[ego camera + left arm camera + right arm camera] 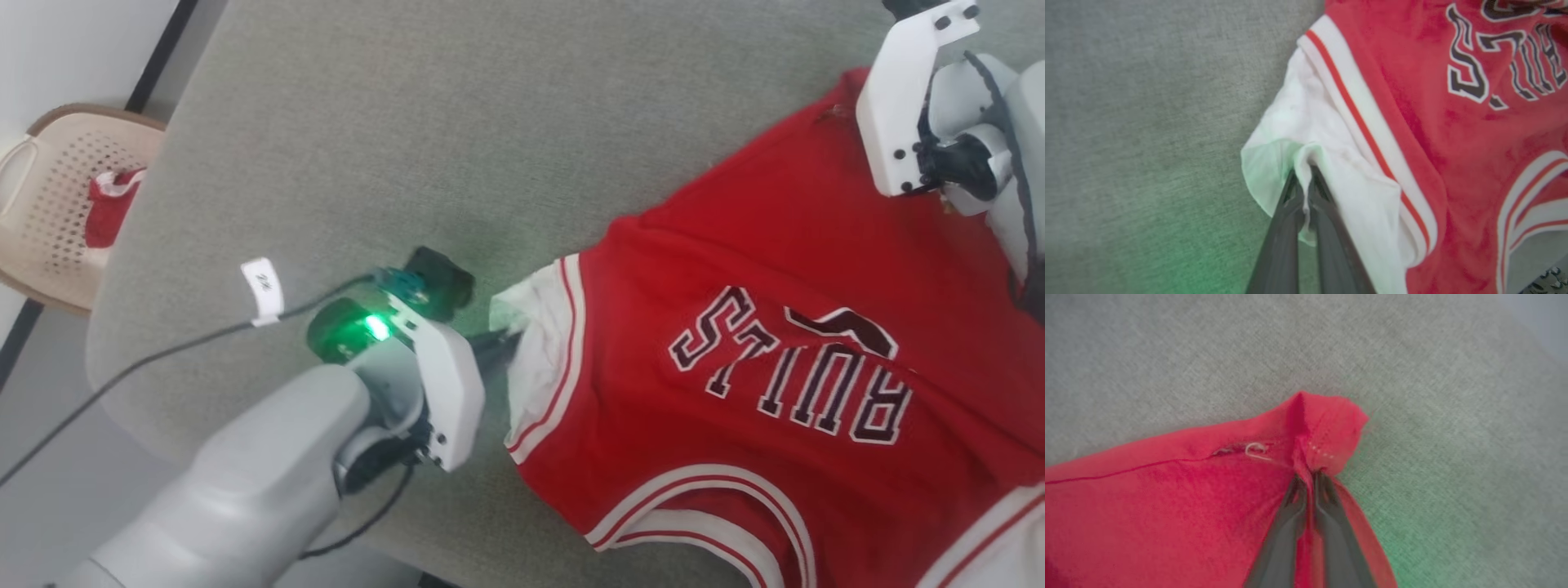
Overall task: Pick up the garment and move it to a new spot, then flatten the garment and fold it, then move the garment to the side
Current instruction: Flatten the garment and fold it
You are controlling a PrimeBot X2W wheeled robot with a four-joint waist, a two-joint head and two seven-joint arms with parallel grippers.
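Observation:
The garment is a shiny red jersey with black lettering outlined in white, lying spread on the grey padded table. My left gripper is shut on a white sleeve at the jersey's left edge, beside the red-and-white striped trim; the left wrist view shows white cloth pinched between the fingertips of the left gripper. My right gripper is shut on a red corner of the garment, bunching it into a peak. The right wrist housing hides that corner in the head view.
A beige perforated basket holding a red cloth sits on the floor beyond the table's left edge. A black cable with a white tag runs to my left wrist. Bare grey table lies left of and beyond the jersey.

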